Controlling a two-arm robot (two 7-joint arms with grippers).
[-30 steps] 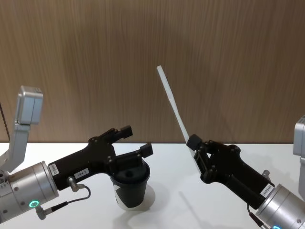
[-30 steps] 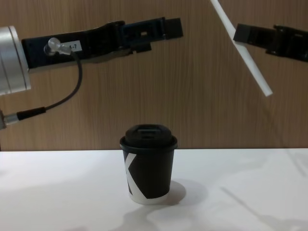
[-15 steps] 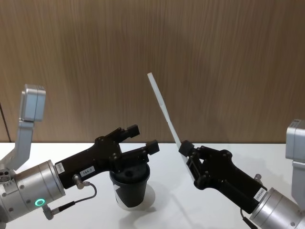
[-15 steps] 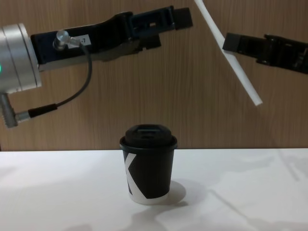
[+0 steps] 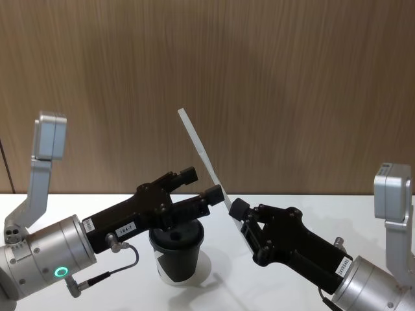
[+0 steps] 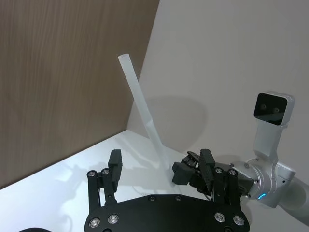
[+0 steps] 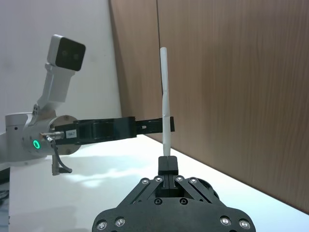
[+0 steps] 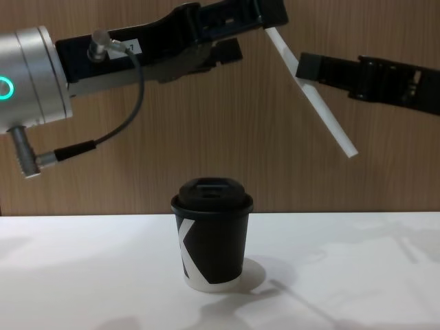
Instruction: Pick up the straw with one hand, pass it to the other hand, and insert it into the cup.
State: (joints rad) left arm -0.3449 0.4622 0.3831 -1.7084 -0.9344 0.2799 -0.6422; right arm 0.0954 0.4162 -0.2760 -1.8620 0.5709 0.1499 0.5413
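- Both arms have converged above the small black paper cup (image 5: 176, 259).
- Right end effector (image 5: 237, 210) pinches the long white straw (image 5: 205, 161); left end effector (image 5: 202, 184) is spread to receive it (handover).

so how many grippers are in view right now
2. The left gripper is open, raised over the cup, its end close to the straw. The right gripper is raised to the cup's right, shut on the straw. None seems hidden.

I see a brown wood-grain wall (image 5: 292, 78) behind a plain white bench (image 8: 357, 275). A smooth white wall (image 6: 231, 58) meets the wood at a corner. Light is even.
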